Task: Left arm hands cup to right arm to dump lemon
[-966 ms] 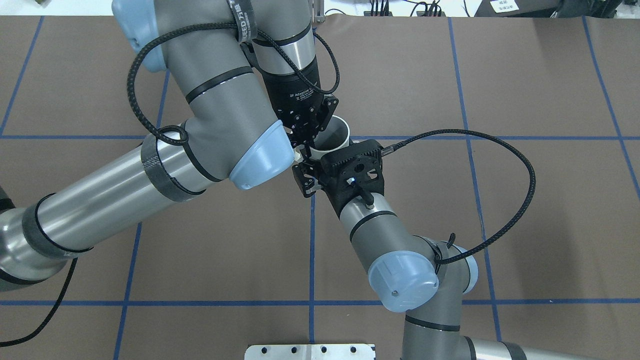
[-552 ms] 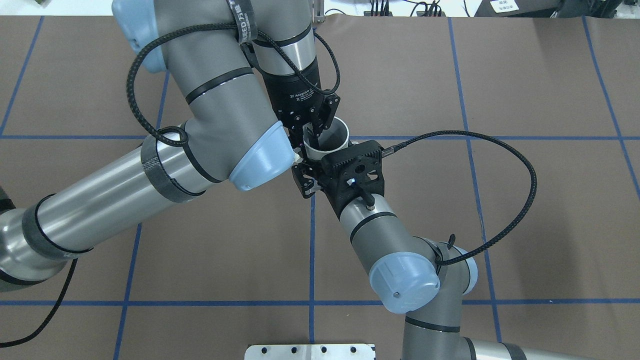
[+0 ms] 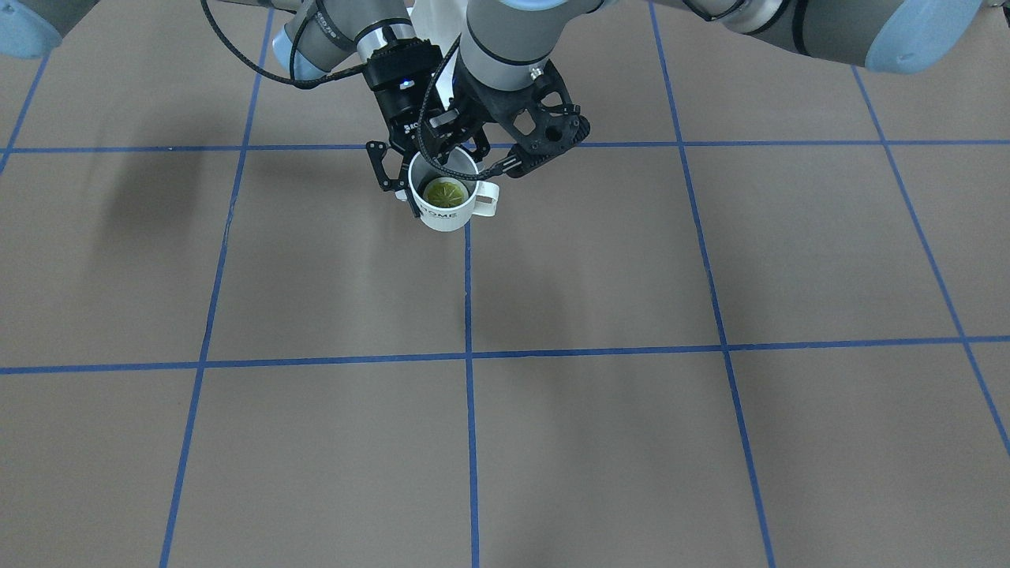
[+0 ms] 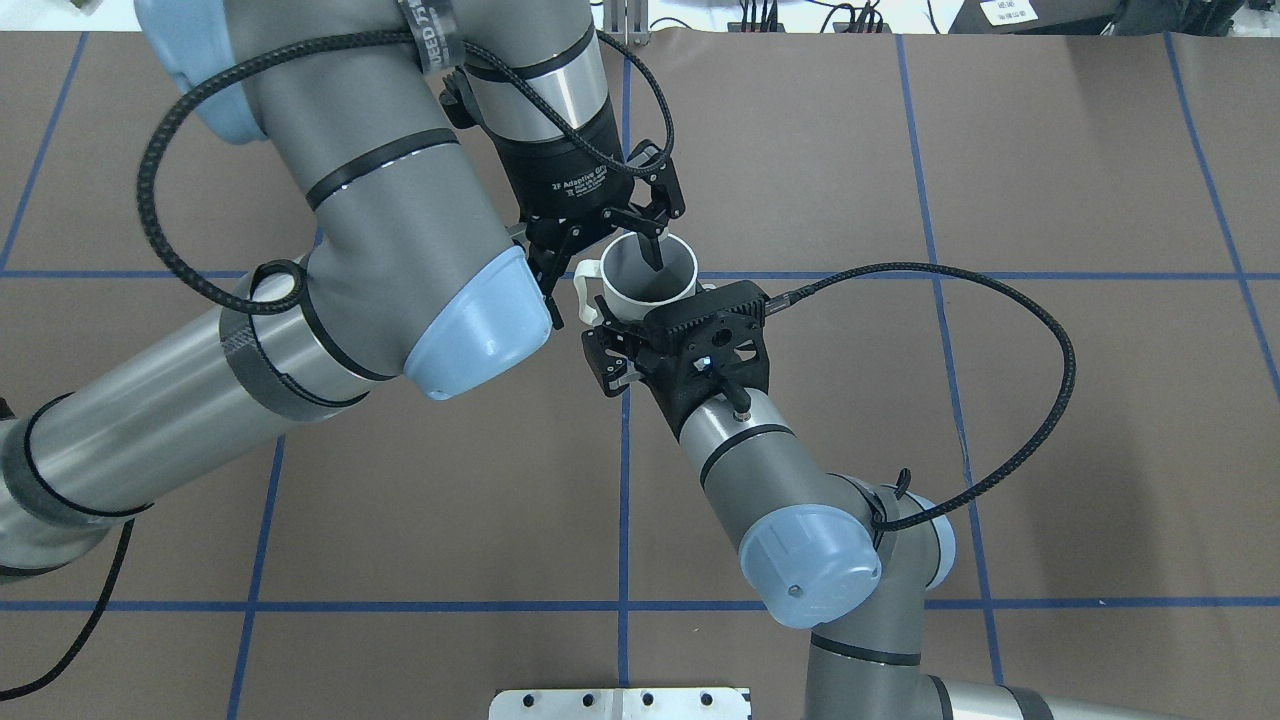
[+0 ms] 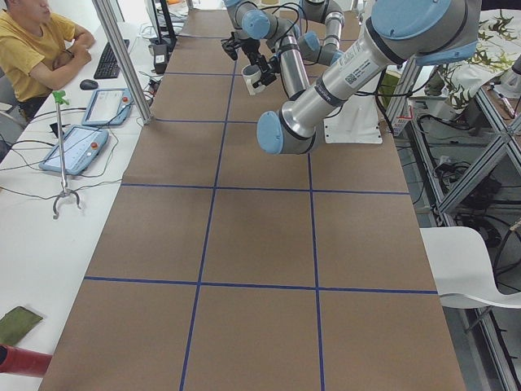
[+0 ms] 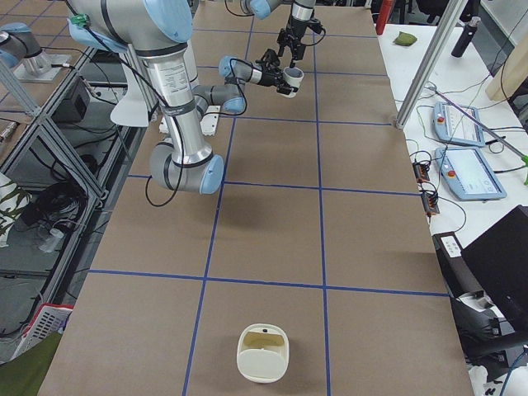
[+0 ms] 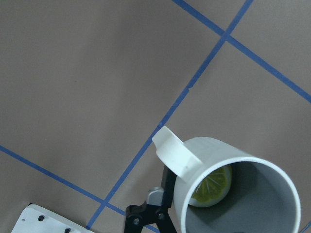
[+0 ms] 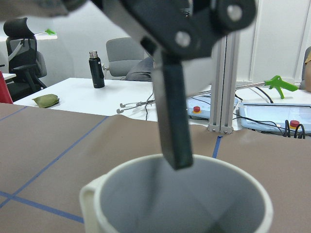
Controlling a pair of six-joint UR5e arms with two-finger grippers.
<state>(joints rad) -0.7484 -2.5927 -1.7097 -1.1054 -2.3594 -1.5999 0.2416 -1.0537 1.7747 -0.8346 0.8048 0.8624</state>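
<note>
The cup point(image 3: 447, 214) hangs upright in the air above the table point(image 3: 631, 276), mouth up, so the lemon point(image 3: 444, 192) lies flat on its floor and cannot spill during the exchange. The right claw point(image 4: 632, 322) is clamped on the cup's wall below the rim, coming in level beside the handle. I judge this side hold is chosen so that a roll of the wrist can tip the cup. The left claw point(image 4: 605, 285) stands apart over the rim: one finger point(image 8: 172, 116) hangs just above the mouth, seemingly clear of the wall, and the other is outside by the handle. The weight therefore looks to rest on the right claw alone. A cream container point(image 6: 264, 353) sits well apart from the cup, perhaps the dumping place.
</note>
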